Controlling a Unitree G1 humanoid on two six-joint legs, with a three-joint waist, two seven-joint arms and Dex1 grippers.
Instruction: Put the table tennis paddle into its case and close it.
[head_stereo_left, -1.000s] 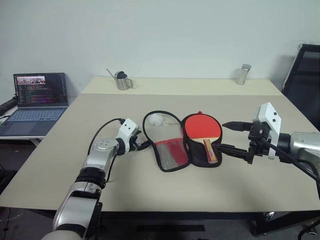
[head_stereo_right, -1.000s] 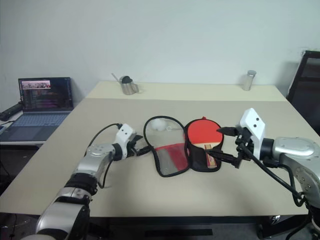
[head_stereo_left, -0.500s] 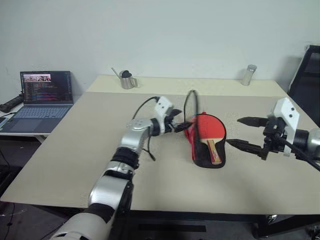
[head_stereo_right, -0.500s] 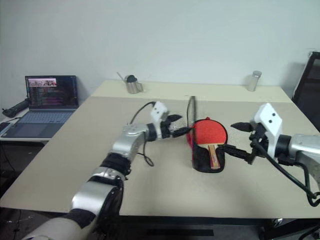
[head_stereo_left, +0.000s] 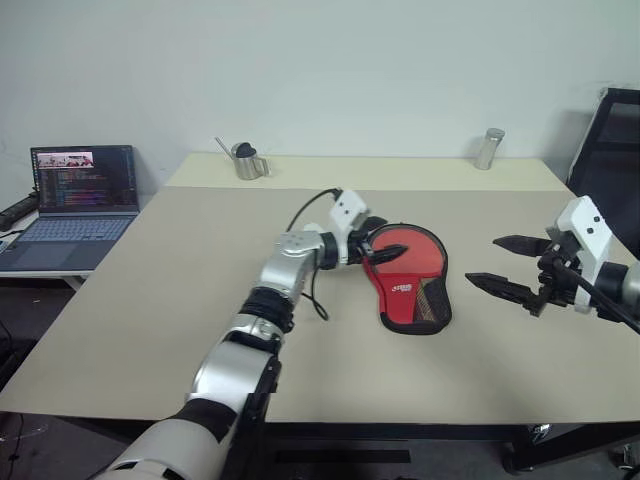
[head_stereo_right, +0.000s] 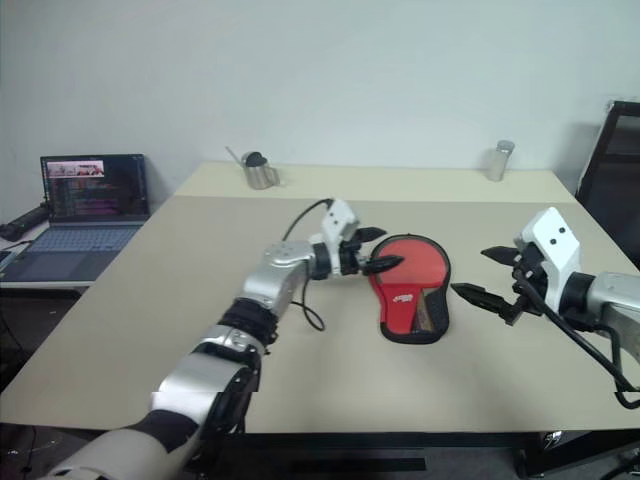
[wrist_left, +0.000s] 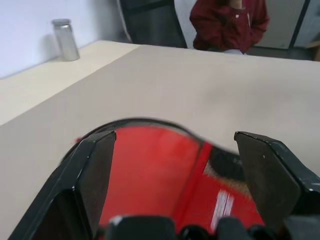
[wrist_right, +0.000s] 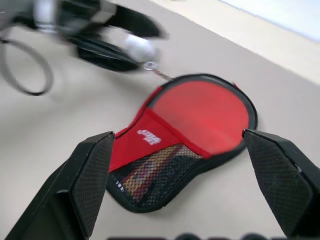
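The case (head_stereo_left: 405, 285) lies folded shut on the table, red side up, showing its small logo and mesh pocket (wrist_right: 150, 175). The table tennis paddle lies under the folded flap, showing through its clear window and mesh. My left gripper (head_stereo_left: 388, 238) hovers at the case's round end, fingers open with nothing between them; in the left wrist view the red flap (wrist_left: 155, 170) sits just below its fingertips. A white pom-pom charm (wrist_right: 138, 48) rests close to that gripper. My right gripper (head_stereo_left: 484, 259) is open, a short way right of the case and not touching it.
The case lies on a beige table (head_stereo_left: 150, 330). A metal cup (head_stereo_left: 245, 160) and a metal cylinder (head_stereo_left: 488, 148) stand near its far edge. An open laptop (head_stereo_left: 80, 195) is off to the left, a black chair (head_stereo_left: 610, 150) at the right. A person in a dark red top (wrist_left: 230, 22) sits beyond the table.
My left gripper swung right and up, flipping the case's open half over the paddle; the case now lies folded, red side up. My right gripper drew back to the right.
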